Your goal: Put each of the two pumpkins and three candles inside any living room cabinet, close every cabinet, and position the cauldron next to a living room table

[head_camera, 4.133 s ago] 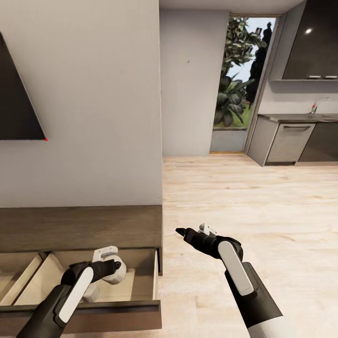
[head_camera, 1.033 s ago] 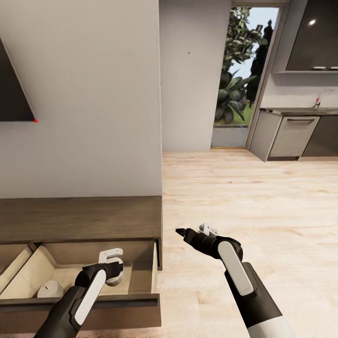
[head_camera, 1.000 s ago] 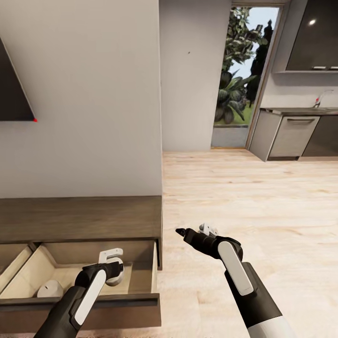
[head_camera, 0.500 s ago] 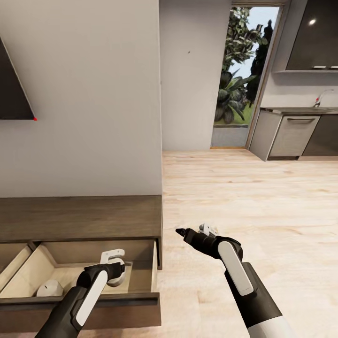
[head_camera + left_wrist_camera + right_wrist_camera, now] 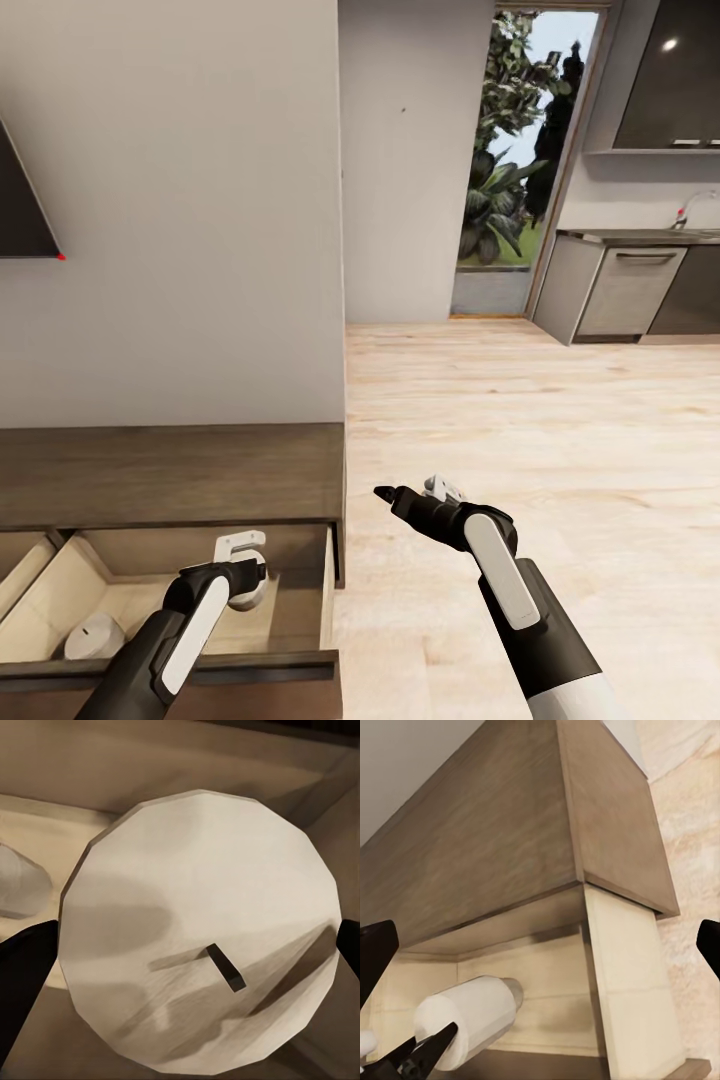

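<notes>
Head view: the dark-brown cabinet (image 5: 170, 475) stands against the wall with its end drawer (image 5: 300, 590) pulled out. The left gripper (image 5: 243, 580) hangs over the pale drawer interior, clamped on one candle (image 5: 245, 592), most of which is hidden behind the wrist. A second candle (image 5: 95, 635) lies on the drawer floor, near the drawer's front rail and well apart from the held one. That makes two candles counted here. The right gripper (image 5: 400, 497) hovers over the wooden floor (image 5: 520, 420) just off the cabinet's end; from this angle I cannot tell how its fingers stand.

Left wrist view: the held candle (image 5: 199, 945) shows its flat round top with a short dark wick, with a dark fingertip (image 5: 22, 975) at each side of it. Part of the other candle (image 5: 19, 881) shows beyond it on the drawer floor.

Right wrist view: the two dark fingertips (image 5: 375, 952) sit at opposite picture edges, spread wide with nothing between them. Beyond lie the cabinet's end (image 5: 547, 817), the open drawer (image 5: 622, 975) and the gripped candle (image 5: 469, 1016) lying sideways in the left gripper (image 5: 412, 1054).
</notes>
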`<state>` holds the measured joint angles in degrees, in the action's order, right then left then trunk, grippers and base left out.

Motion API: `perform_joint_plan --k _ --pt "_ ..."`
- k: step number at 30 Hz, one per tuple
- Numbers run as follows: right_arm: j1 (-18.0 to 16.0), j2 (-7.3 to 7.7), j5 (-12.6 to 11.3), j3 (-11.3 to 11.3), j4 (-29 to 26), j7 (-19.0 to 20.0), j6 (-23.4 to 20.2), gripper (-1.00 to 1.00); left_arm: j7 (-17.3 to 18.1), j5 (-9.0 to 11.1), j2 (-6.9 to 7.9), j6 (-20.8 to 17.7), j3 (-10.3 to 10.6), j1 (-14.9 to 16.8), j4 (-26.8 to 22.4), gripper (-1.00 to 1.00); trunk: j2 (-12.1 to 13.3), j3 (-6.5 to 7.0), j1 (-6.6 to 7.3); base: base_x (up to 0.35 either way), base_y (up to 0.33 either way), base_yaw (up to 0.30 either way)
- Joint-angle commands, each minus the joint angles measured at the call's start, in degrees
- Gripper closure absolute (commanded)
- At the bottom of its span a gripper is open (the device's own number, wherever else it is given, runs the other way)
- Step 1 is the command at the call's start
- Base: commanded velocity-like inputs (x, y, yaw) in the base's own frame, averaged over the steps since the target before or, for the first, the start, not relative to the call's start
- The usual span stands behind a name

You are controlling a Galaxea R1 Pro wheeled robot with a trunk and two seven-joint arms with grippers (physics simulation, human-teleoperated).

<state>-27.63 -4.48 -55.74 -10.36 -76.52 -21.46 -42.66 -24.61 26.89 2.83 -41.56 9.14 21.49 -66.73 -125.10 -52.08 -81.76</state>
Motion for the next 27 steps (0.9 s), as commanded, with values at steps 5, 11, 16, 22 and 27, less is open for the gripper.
perform_joint_plan --k 5,11,16,22,27 --pt "-0.04 -0.01 -0.60 -0.01 -0.10 -0.60 -0.06 -1.00 -0.43 0.47 0.14 -0.10 0.18 0.04 -0.07 1.00 -0.03 -0.06 0.01 0.013 0.000 0.000" --pt "-0.03 -0.01 -0.60 -0.01 -0.12 -0.60 -0.06 -1.00 -0.20 0.37 0.27 -0.41 0.11 0.04 -0.40 1.00 -1.23 -0.59 -0.65 0.001 0.000 0.000" --pt "-0.05 -0.01 -0.60 -0.01 -0.12 -0.60 -0.06 -1.00 -0.21 0.39 0.49 -0.88 0.09 0.04 -0.90 1.00 -1.23 -0.59 -0.65 0.000 0.000 0.000" --pt "-0.05 -0.01 -0.60 -0.01 -0.18 -0.60 -0.06 -1.00 -0.21 0.46 0.51 -1.01 0.09 0.04 -1.02 1.00 -3.23 -1.49 -1.75 0.000 0.000 0.000" --pt "-0.06 0.02 -0.60 -0.01 -0.21 -0.60 -0.06 -1.00 -0.18 0.48 0.58 -1.07 0.04 0.04 -1.12 1.00 -5.24 -2.39 -2.85 0.000 0.000 0.000"
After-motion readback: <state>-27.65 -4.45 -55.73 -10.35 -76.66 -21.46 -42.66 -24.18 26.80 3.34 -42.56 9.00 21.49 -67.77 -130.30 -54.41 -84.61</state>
